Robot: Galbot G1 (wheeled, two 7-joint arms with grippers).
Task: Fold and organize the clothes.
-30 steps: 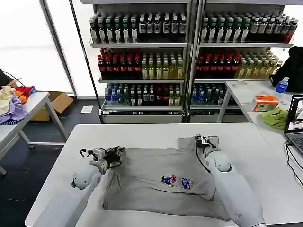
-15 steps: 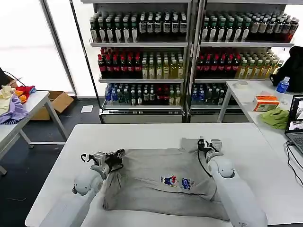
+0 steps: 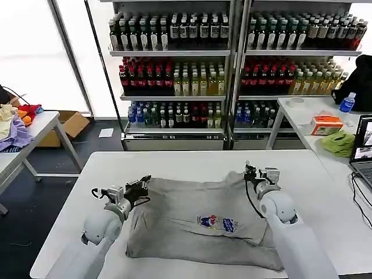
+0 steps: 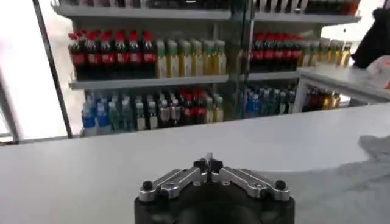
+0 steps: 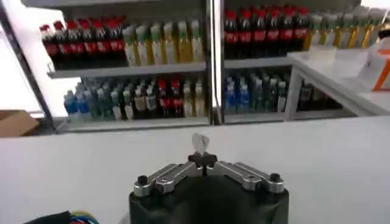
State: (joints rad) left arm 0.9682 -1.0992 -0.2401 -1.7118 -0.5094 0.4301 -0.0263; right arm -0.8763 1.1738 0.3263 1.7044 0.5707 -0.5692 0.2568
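A light grey short-sleeved cotton shirt [image 3: 197,218] with a small colourful chest print lies spread across the middle of the white tabletop [image 3: 174,165]. The left tool [image 3: 141,187] sits at the shirt's far left corner with its fingers closed on the cloth. The right tool [image 3: 251,174] sits at the far right corner, fingers pinched tight on a bit of grey cloth that pokes up between its tips.
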